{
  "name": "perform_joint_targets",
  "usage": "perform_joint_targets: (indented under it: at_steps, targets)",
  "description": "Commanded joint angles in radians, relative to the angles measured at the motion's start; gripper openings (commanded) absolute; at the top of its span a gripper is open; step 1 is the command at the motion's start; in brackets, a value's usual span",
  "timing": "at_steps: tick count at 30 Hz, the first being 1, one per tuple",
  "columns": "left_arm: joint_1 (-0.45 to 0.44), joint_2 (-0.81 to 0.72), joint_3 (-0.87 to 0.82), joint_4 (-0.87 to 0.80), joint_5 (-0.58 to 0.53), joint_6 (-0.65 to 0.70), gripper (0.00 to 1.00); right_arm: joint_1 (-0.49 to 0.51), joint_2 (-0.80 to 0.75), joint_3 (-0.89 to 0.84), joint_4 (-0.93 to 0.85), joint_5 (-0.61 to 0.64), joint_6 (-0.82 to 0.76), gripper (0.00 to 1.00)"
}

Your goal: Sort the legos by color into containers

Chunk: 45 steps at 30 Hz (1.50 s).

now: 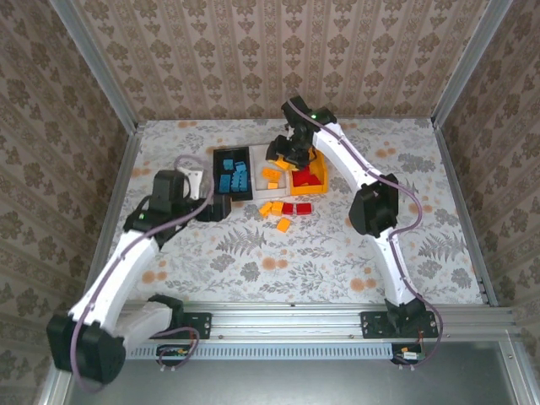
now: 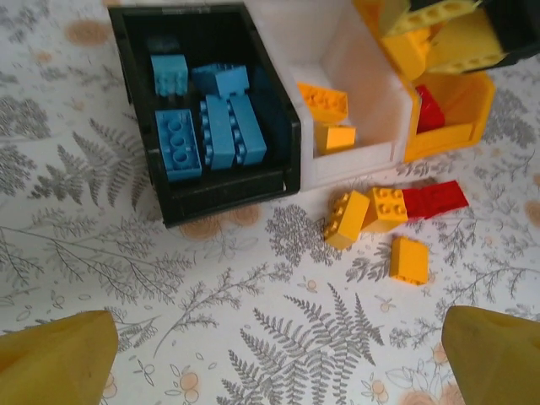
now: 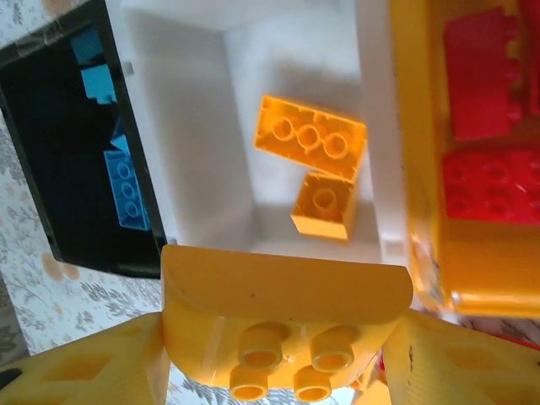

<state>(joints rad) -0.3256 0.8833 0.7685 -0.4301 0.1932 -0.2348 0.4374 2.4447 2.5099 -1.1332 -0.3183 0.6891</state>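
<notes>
On the floral desk [image 1: 337, 253] the joined black bin [image 2: 228, 201] holds blue bricks [image 2: 224, 131], the white bin [image 2: 354, 51] orange bricks [image 3: 310, 137], the orange-yellow bin [image 2: 460, 126] red bricks [image 3: 479, 76], loose bricks [image 2: 408, 259] lie beside; right fingers [image 3: 93, 363] grasp a studded orange brick [image 3: 283, 354] over the white bin, left fingers [image 2: 55, 363] released.

This is a robot test cell in a lab, not a lived-in room. A desk covered with a pale cloth printed with grey ferns and orange flowers [image 1: 295, 253] is boxed in on three sides by flat panels papered in beige damask [image 1: 278, 51]. The panels meet at bare aluminium corner posts [image 1: 94, 63]. Two white-and-black robot arms, the left [image 1: 118, 261] and the right [image 1: 390, 253], are bolted to a slotted aluminium rail [image 1: 287, 325] along the desk's near edge.
</notes>
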Motion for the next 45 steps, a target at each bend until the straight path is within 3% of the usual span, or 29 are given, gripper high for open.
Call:
perform_joint_targets:
  at_steps: [1, 7, 10, 18, 27, 35, 45]
  targets:
    - [0.007, -0.006, -0.019, 0.054, -0.064, -0.041, 1.0, -0.009, 0.033, 0.047, -0.026, -0.059, 0.037, 0.62]
    - [0.011, 0.024, 0.039, -0.08, -0.023, 0.005, 1.0, -0.012, 0.07, 0.048, 0.011, -0.083, 0.059, 0.62]
    - [0.014, 0.025, 0.043, -0.096, -0.022, 0.002, 1.0, -0.012, 0.083, 0.049, 0.046, -0.104, 0.082, 0.63]
    - [0.037, 0.043, 0.065, -0.134, 0.011, -0.025, 1.0, -0.011, 0.093, 0.049, 0.09, -0.128, 0.111, 0.77]
    - [0.056, 0.167, 0.121, -0.172, 0.111, -0.035, 1.0, -0.011, 0.056, 0.056, 0.066, -0.127, 0.086, 0.78]
    - [0.054, 0.261, 0.149, -0.146, 0.175, -0.039, 1.0, 0.003, -0.034, -0.006, 0.025, -0.109, -0.045, 0.78]
    - [0.044, 0.333, 0.152, -0.134, 0.17, -0.076, 1.0, 0.105, -0.227, -0.333, 0.017, 0.052, -0.293, 0.79]
